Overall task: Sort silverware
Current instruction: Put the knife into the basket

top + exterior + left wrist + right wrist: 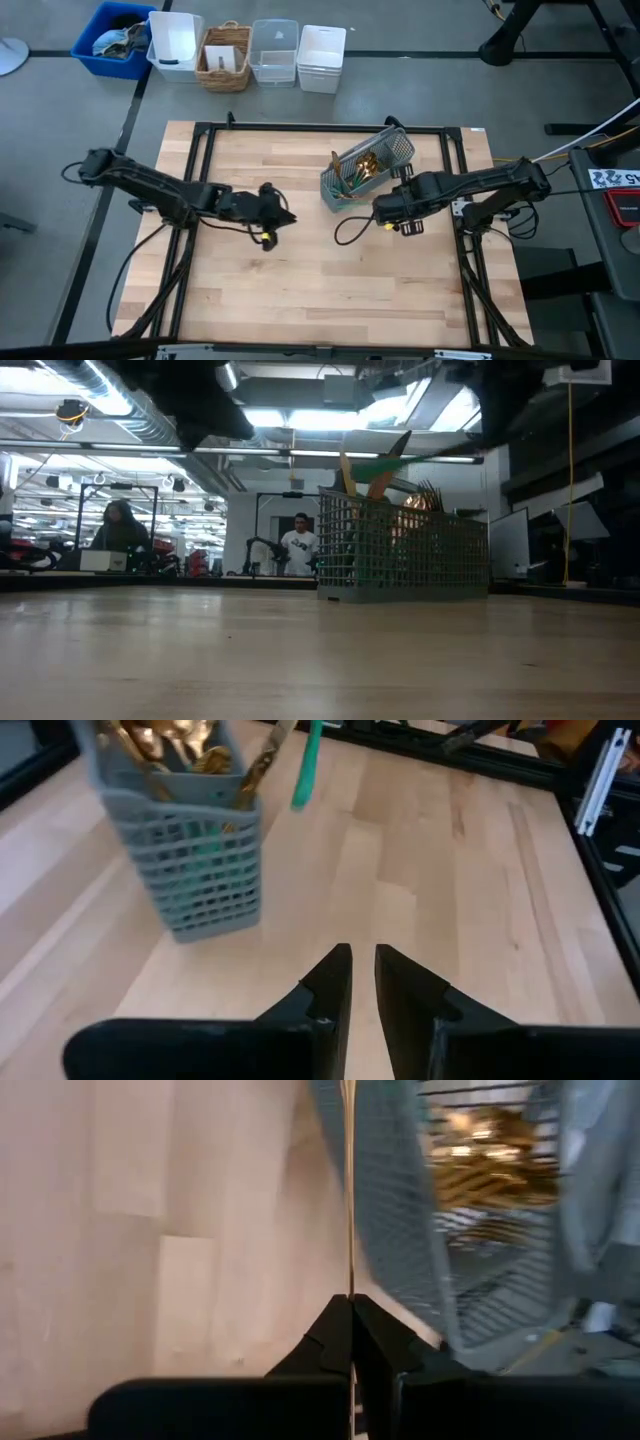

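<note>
The right gripper pinches a thin gold utensil beside the grey mesh caddy, while the left gripper waits mid-table, fingers slightly parted, empty.

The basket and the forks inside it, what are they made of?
The basket looks like grey wire mesh, metal or maybe plastic; the open grid shows through. The forks have shiny gold heads, likely metal. Their green handles look matte, perhaps plastic.
</note>
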Controlling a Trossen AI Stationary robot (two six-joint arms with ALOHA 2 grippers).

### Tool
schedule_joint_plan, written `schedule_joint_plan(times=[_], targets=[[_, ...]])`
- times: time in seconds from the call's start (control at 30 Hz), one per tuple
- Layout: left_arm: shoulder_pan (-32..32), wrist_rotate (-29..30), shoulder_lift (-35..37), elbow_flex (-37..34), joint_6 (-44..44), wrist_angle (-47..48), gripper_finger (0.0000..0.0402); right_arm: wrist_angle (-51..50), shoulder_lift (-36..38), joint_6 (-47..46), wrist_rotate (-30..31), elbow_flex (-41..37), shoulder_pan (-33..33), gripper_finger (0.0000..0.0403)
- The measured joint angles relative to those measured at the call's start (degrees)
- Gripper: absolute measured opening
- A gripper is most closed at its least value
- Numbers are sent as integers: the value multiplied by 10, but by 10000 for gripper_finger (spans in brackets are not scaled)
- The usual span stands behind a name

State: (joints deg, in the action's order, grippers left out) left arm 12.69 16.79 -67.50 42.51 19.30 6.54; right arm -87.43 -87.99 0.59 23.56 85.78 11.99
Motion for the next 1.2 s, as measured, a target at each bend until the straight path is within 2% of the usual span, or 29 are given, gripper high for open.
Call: schedule_joint_plan(times=[0.17, 0.33, 0.5, 0.83, 1.1, 1.2], targets=[[13, 37, 46, -42, -2, -3, 40, -26, 0, 49, 67, 50, 0, 5], [23, 89, 77, -78, -2, -21, 40, -26, 0, 161, 182, 77, 0, 5], [23, 94, 94, -113, 1, -62, 40, -26, 0, 240, 275, 77, 0, 5], [23, 94, 95, -122, -4, -76, 40, -3, 0, 310, 366, 77, 0, 5], [23, 131, 95, -122, -46, -104, 40, 74, -11, 433, 370, 66, 0, 5], [23, 136, 95, -122, -66, -123, 40, 84, -20, 482, 390, 57, 0, 5]])
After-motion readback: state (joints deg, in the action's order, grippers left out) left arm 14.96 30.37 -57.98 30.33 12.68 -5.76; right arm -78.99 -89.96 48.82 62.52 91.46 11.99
